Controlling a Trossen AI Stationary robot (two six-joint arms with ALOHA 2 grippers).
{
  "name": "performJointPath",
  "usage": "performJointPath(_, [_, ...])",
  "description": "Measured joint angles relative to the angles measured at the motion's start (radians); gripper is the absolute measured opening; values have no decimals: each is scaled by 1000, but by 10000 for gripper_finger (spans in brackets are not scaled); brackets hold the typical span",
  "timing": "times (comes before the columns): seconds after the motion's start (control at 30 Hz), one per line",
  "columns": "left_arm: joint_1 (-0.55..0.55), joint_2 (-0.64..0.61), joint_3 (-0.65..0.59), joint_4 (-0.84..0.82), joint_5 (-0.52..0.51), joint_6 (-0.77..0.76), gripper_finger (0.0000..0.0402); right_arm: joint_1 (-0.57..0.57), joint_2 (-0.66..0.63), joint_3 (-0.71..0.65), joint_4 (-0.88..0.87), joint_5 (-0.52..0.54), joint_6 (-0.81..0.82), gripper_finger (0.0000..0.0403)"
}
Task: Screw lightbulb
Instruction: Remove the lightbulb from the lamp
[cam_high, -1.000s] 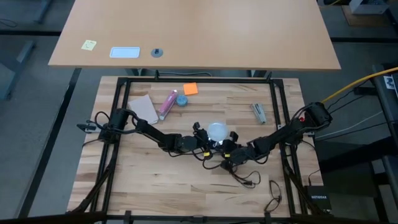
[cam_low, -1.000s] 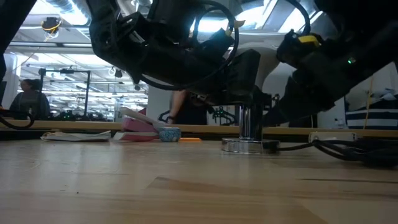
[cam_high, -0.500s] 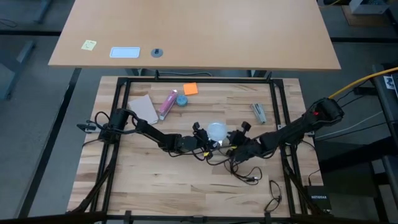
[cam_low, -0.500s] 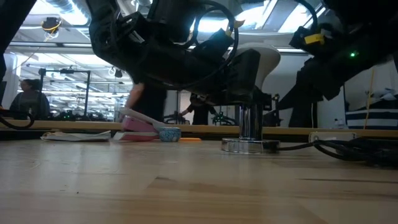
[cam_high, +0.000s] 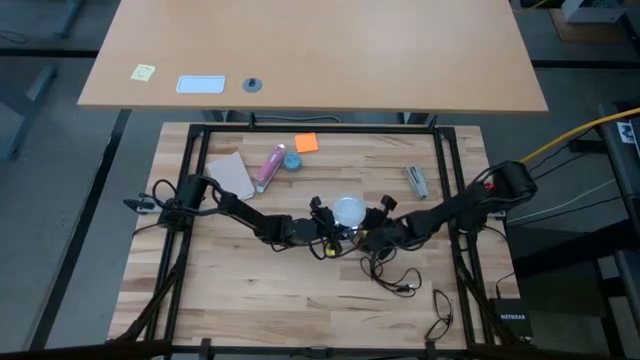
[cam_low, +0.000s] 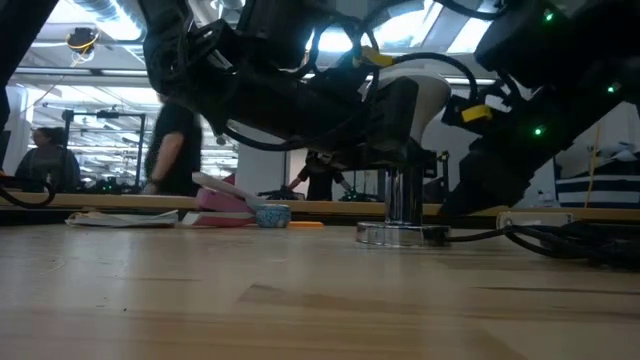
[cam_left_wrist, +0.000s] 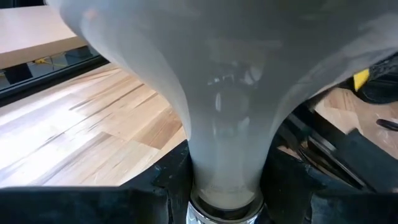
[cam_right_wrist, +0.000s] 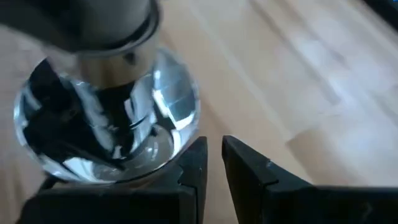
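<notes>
Lightbulb (cam_high: 349, 210) stands upright at table centre, neck down in the chrome lamp base (cam_low: 403, 232); left gripper (cam_high: 328, 222) clamped on the bulb's narrow neck; right gripper (cam_right_wrist: 211, 163) low beside the base's disc, fingers nearly closed with a thin gap, holding nothing.

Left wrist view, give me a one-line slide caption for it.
Left gripper clamped on the neck of the lightbulb, just above its metal collar, over the wooden table.
</notes>
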Motion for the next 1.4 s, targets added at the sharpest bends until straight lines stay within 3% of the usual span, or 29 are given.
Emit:
performJointPath(0.53, [25,-2,-2,0,-7,13,153,17,32,-1,194,-181,0,60])
performJointPath(0.9, [27,-2,0,3,-11,61,153,79,69,1,221,-114,128,60])
performJointPath(1.1, [25,-2,0,3,-15,73,153,80,66,1,211,-83,67,60])
performJointPath(1.4, [-25,-1,0,1,-27,77,153,79,-159,0,-94,3,-2,60])
